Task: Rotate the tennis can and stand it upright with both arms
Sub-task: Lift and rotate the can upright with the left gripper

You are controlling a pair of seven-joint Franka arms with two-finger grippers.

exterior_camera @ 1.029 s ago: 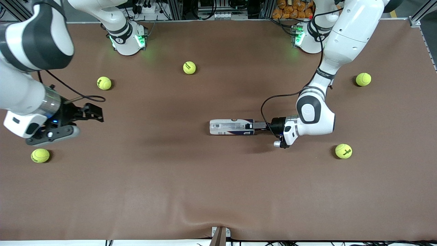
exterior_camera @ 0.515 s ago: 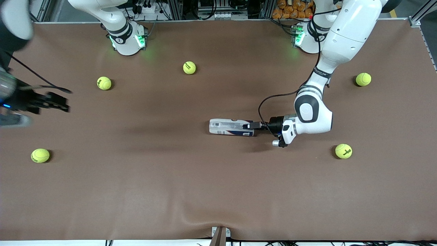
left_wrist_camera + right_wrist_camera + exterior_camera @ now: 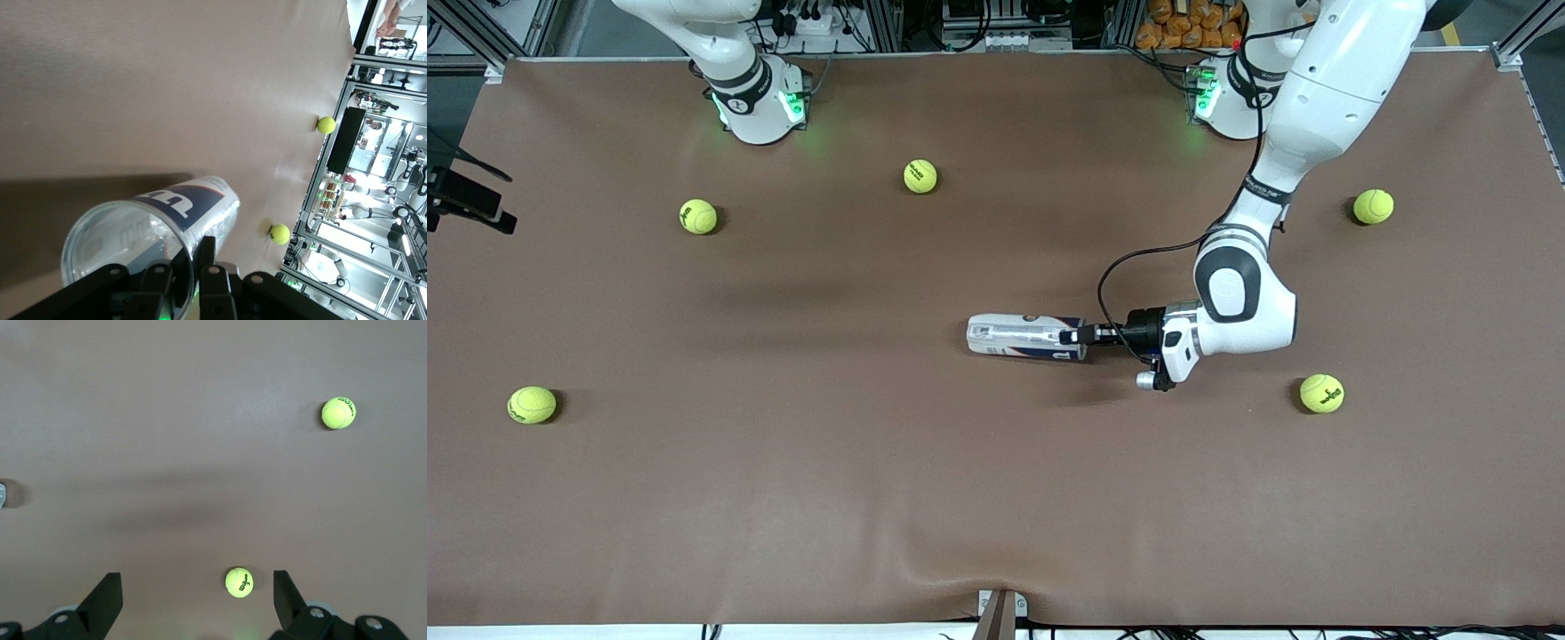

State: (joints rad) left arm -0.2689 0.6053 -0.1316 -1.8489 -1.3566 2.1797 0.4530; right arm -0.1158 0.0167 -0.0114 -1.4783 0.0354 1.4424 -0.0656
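Front view: tennis can lies on its side mid-table. Left gripper is at the can's end toward the left arm's end of the table, fingers clamped on the rim of the open mouth. Right gripper shows only partly at the frame edge, over the right arm's end of the table. Five tennis balls are scattered, all well apart from the can.

Left wrist view: left gripper pinches the can wall at its mouth, one finger inside, one outside.

Right wrist view: right gripper fingers spread wide, nothing between them, a ball on the table below.
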